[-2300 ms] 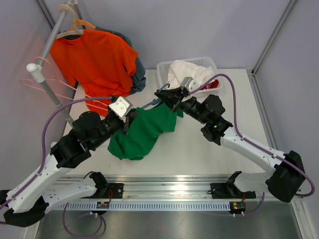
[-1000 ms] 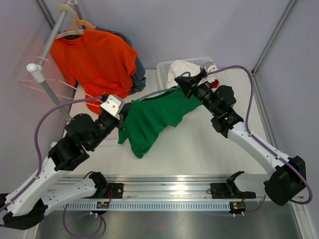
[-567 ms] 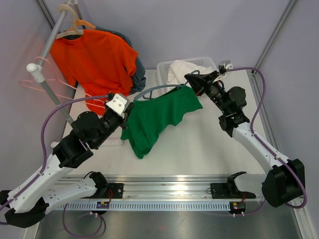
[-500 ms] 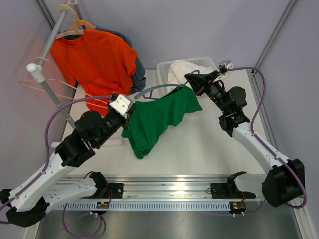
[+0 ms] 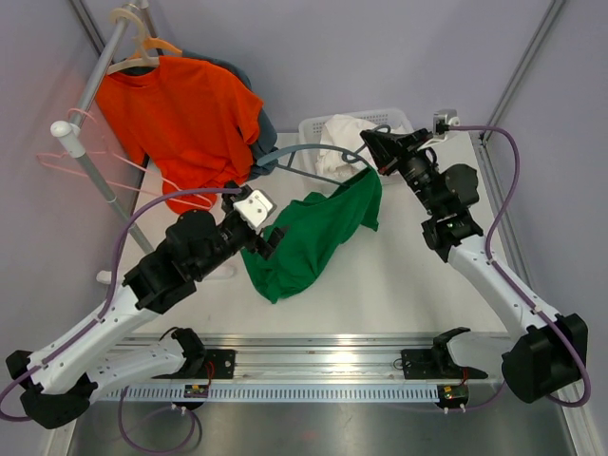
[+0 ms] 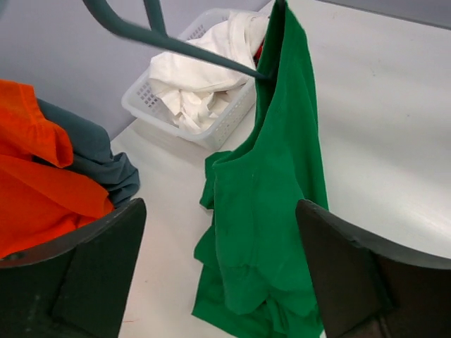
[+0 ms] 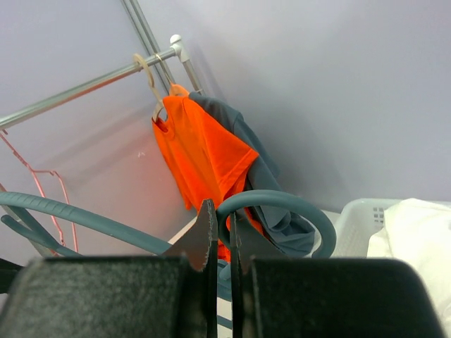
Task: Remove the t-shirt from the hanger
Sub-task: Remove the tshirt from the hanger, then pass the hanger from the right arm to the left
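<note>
The green t-shirt (image 5: 318, 233) hangs from the right end of a grey-blue hanger (image 5: 294, 149), and its lower part lies bunched on the table. My right gripper (image 5: 372, 144) holds the hanger up; in the right wrist view the right gripper (image 7: 222, 225) is shut on the hanger's curved hook (image 7: 282, 201). My left gripper (image 5: 273, 239) is at the shirt's left edge. The left wrist view shows its fingers (image 6: 74, 274) spread wide, with the green t-shirt (image 6: 275, 211) below and between them, not held. The hanger's bar (image 6: 176, 46) crosses the top.
An orange t-shirt (image 5: 180, 114) and a grey-blue garment (image 5: 266, 142) hang on the rail (image 5: 95, 85) at the back left, above pink hangers (image 5: 95, 171). A white basket (image 5: 312, 131) with white cloth (image 5: 347, 133) stands at the back, just behind the right gripper.
My left gripper has opened and let go of the green t-shirt. The right arm has carried the hanger further back and right; the shirt now hangs from only its right end.
</note>
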Robot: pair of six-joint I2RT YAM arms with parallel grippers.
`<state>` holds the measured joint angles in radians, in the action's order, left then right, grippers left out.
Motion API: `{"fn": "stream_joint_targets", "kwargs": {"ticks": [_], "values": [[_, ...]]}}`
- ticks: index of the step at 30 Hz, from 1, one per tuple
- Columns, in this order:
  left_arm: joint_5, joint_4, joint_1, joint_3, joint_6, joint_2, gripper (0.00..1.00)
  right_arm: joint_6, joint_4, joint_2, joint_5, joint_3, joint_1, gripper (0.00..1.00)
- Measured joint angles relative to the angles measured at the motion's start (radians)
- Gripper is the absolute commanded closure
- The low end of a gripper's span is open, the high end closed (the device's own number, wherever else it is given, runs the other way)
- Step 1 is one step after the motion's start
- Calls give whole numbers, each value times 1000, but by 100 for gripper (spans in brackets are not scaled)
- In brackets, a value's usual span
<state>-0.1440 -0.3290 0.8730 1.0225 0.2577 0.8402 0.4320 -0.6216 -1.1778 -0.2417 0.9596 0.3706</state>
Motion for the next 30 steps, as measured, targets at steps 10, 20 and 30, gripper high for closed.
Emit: {"fn": "stream_joint_targets", "kwargs": {"ticks": [10, 20, 30], "values": [[87, -179, 0, 148, 5, -17, 1, -33, 51, -50, 11, 145, -1, 100], [72, -359, 0, 428, -6, -35, 1, -131, 161, -157, -47, 153, 11, 100], [46, -396, 0, 394, 21, 126, 1, -363, 268, -158, -66, 172, 201, 100]]}}
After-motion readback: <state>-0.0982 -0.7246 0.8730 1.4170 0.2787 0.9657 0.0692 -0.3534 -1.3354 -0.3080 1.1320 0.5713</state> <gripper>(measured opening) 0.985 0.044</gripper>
